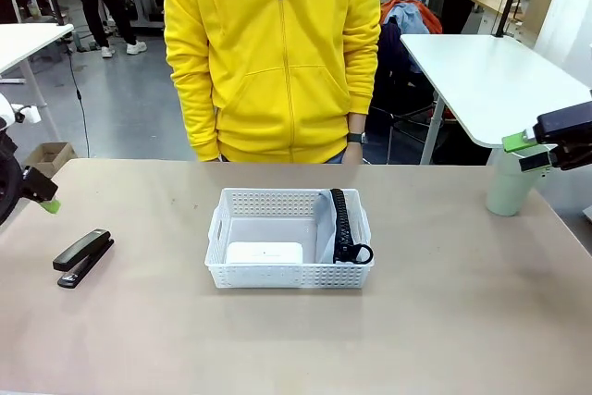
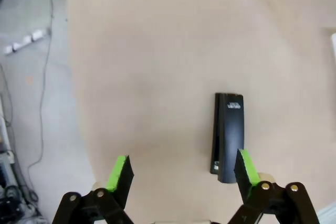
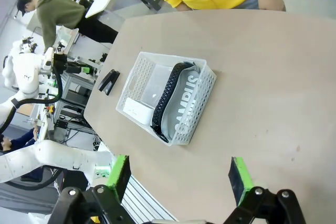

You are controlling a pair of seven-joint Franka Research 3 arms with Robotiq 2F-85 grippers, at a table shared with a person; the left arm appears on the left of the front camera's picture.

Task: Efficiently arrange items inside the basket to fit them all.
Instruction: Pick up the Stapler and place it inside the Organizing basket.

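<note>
The white basket (image 1: pixel 277 196) stands mid-table. Inside it a flat white box (image 1: pixel 265 253) lies at the front, and a grey pouch (image 1: pixel 326 224) with a black zipper stands on edge along the right wall. A black stapler (image 1: pixel 83 257) lies on the table far to the left. A pale green cup (image 1: pixel 508 190) stands upright at the far right. My left gripper (image 1: pixel 42 193) hangs open above the table left of the stapler (image 2: pixel 228 135); its jaws (image 2: pixel 182 169) are empty. My right gripper (image 1: pixel 521 153) is open and empty just above the cup, looking at the basket (image 3: pixel 207 85) and pouch (image 3: pixel 181 106).
A person in a yellow hoodie (image 1: pixel 277 53) stands at the far edge, behind the basket, arms at the sides. The table's left edge (image 2: pixel 79 129) runs close to my left gripper. Bare tabletop (image 1: pixel 444 312) lies between basket and cup and along the front.
</note>
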